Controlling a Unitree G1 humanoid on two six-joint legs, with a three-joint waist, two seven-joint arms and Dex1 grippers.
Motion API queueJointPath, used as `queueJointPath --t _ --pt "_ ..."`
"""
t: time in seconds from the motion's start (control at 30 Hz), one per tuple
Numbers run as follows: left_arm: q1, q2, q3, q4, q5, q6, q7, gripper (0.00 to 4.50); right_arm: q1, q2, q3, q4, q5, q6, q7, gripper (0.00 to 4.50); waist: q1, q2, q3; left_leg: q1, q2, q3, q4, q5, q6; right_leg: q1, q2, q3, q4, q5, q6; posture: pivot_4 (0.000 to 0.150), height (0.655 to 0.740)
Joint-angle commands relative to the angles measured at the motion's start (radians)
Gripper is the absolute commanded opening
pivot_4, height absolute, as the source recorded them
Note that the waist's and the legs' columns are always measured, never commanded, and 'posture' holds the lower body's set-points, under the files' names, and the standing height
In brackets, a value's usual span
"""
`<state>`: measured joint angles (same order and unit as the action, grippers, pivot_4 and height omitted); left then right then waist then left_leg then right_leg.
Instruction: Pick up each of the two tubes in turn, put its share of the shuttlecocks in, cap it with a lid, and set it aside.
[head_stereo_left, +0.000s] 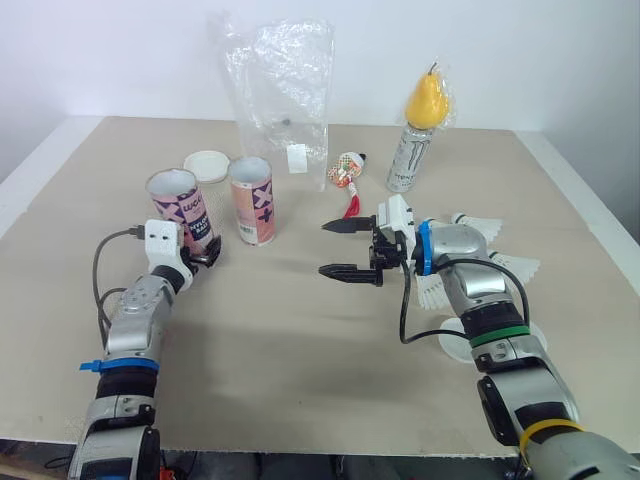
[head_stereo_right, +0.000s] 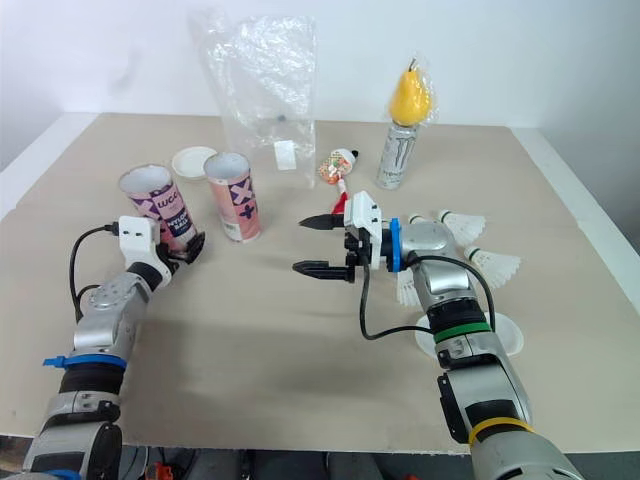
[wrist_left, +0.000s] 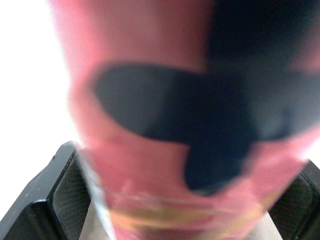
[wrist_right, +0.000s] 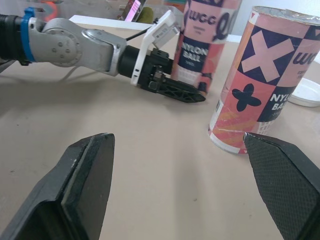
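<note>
Right pincer (head_stereo_left: 324, 249) gapes wide and empty, with feathered shuttlecocks (head_stereo_left: 515, 265) just behind it beside its wrist. Left pincer (head_stereo_left: 207, 253) clamps the base of the tilted tube (head_stereo_left: 182, 205). The upright tube (head_stereo_left: 252, 200) stands just beside it, and a white lid (head_stereo_left: 207, 163) lies beyond.

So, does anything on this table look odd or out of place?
Yes. A yellow pear stands balanced on top of the drink can at the far side of the table. It is an odd perch, and a knock could send it rolling. Nothing looks spilled or broken.
</note>
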<state>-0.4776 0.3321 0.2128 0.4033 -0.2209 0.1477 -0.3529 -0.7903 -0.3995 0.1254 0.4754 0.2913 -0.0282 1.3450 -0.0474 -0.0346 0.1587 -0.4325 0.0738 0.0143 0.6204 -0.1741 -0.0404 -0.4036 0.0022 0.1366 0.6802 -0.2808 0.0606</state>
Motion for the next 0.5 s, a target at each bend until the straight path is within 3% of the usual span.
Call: queueJointPath --t 0.03,0.23,0.4,0.5 --pt "-0.027 0.007 0.017 0.045 -0.013 -0.019 -0.009 4.5 -0.005 -0.013 -0.023 -0.046 0.013 0.003 -0.006 4.41 0.0 0.0 0.0 0.0 0.0 0.0 0.0 0.0 0.0 0.0 0.0 0.0 0.0 0.0 0.0 0.15 0.74" --pt "-0.065 0.021 0.007 0.119 -0.007 -0.028 -0.033 4.5 0.0 -0.016 -0.023 -0.057 0.015 0.011 -0.011 4.41 0.0 0.0 0.0 0.0 0.0 -0.001 0.0 0.001 -0.002 0.0 0.0 -0.001 0.001 0.0 0.0 0.15 0.74" --pt "-0.064 0.029 0.0 0.125 0.012 -0.049 -0.025 3.01 0.009 -0.015 -0.021 -0.067 0.016 0.016 -0.016 4.5 0.0 0.001 0.0 0.001 0.0 -0.002 0.0 0.002 -0.002 0.0 0.0 -0.002 0.001 0.001 -0.001 0.15 0.74" --pt "-0.047 0.037 -0.004 0.108 0.028 -0.067 -0.014 3.01 0.014 -0.013 -0.021 -0.071 0.017 0.019 -0.018 4.5 0.0 0.001 0.0 0.0 0.0 -0.002 0.0 0.002 -0.002 0.0 0.0 -0.002 0.001 0.001 0.0 0.15 0.74"
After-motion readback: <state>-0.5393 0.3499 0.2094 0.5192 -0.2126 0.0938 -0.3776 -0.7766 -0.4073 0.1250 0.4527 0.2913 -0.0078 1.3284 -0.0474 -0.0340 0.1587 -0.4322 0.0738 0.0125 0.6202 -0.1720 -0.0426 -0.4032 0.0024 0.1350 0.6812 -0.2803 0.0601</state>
